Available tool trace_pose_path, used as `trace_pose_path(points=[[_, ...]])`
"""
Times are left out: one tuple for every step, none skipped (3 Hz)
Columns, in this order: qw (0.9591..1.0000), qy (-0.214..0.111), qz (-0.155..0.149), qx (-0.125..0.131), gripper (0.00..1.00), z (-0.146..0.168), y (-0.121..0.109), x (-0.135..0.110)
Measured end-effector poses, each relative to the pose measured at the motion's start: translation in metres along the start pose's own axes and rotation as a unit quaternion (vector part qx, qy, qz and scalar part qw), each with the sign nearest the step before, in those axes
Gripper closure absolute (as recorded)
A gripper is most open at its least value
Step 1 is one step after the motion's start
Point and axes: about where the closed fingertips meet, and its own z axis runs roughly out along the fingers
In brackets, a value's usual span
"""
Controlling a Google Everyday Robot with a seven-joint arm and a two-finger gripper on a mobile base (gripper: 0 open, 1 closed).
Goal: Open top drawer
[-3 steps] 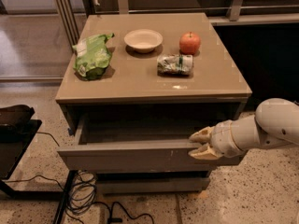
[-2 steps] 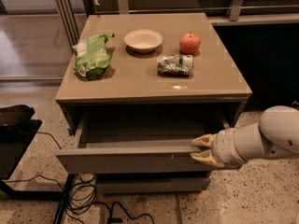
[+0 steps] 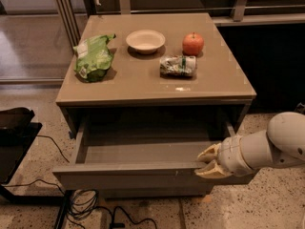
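The gripper, at four o'clock, clenches the front edge of the top drawer; pulled further, it may come out fully and drop.

Speckled terrazzo floor, black cables lower left (quite a tangle), metal posts behind the tan cabinet, dim light. Gripper low right, clamped on the top drawer.
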Motion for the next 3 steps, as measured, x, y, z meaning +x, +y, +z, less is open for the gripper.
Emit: trace_pose_path(points=[[1.0,0.004,0.003,-0.001,1.0,-0.0066,0.0142,0.0017],[1.0,0.004,0.002,-0.001,0.82,-0.0066,0.0142,0.0016],[1.0,0.004,0.002,-0.001,0.59,-0.0066,0.0142,0.0016]])
